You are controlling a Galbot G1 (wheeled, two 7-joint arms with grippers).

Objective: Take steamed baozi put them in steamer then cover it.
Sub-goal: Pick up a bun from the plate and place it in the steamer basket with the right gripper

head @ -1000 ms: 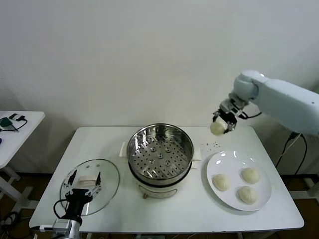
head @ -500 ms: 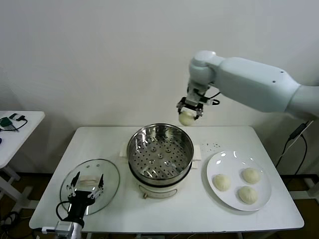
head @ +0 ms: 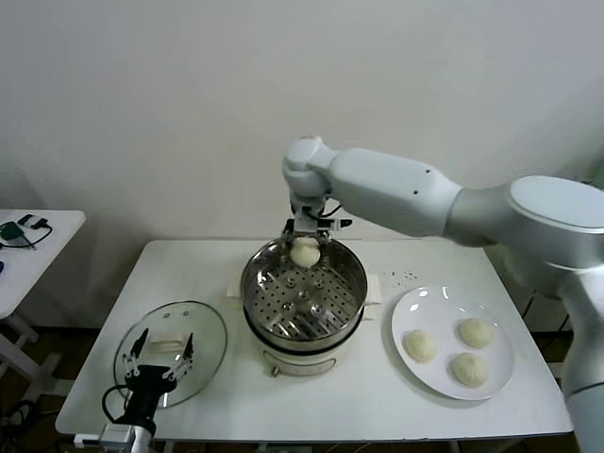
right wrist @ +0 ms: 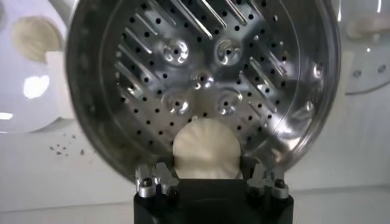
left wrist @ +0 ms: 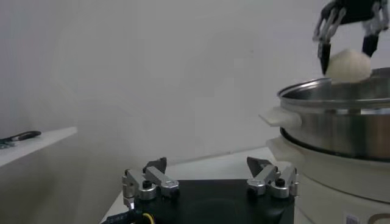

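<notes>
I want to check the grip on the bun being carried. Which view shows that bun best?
The right wrist view: the baozi sits large between the right gripper's fingers, over the steamer. The head view shows it small at the far rim; the left wrist view sees it from the side.

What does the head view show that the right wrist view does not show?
Only the head view: the whole glass cover lying on the table, the open left pincer above it, and three baozi on the plate. Only the right wrist view: the steamer floor's holes seen from straight above. Both: the right pincer shut on one baozi over the steamer.
</notes>
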